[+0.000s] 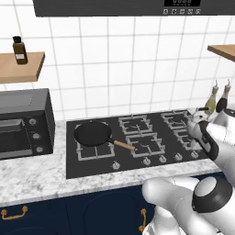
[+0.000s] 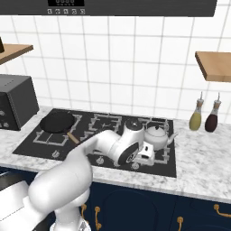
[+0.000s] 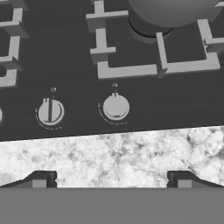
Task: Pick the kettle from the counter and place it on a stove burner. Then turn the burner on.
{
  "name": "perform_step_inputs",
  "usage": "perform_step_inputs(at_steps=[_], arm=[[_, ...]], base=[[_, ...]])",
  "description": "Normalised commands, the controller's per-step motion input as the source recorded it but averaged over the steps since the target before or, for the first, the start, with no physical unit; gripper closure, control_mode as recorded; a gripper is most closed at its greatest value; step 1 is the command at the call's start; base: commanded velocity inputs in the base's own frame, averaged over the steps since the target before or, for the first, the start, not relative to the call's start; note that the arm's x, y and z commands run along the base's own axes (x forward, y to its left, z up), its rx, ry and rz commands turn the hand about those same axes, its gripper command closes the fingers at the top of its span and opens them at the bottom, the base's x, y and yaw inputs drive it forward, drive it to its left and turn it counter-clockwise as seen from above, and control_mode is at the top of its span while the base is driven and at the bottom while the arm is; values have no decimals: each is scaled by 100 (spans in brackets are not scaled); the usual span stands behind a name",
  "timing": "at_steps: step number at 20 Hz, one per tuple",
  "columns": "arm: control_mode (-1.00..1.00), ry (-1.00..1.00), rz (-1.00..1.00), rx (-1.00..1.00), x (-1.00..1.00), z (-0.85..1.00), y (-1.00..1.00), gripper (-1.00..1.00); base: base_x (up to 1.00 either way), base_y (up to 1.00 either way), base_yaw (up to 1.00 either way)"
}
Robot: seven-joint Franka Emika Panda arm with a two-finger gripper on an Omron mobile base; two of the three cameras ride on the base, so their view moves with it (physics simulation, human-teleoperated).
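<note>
The kettle stands on the stove burner at the front right of the hob. One black pan, with nothing in it, sits on a left burner. Two bottles stand on the counter. The gripper hovers with fingers spread over two knobs.

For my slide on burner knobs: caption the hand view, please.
Open hand over the counter edge, facing two stove knobs, kettle on the burner beyond.
</note>
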Motion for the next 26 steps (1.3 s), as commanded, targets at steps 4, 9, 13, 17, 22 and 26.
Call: perform_step_inputs(at_steps=[4, 9, 13, 17, 22, 26], arm=[[-100, 0, 0, 0, 16, -33, 2, -100], [-100, 0, 0, 0, 15, -29, 0, -100], [-100, 0, 0, 0, 17, -21, 0, -100], [-100, 0, 0, 0, 18, -14, 0, -100], [-100, 0, 0, 0, 15, -13, 0, -100], [-100, 0, 0, 0, 14, -13, 0, -100]], base=[[0, 0, 0], [0, 0, 0], [0, 0, 0], [0, 0, 0], [0, 0, 0], [0, 0, 0]])
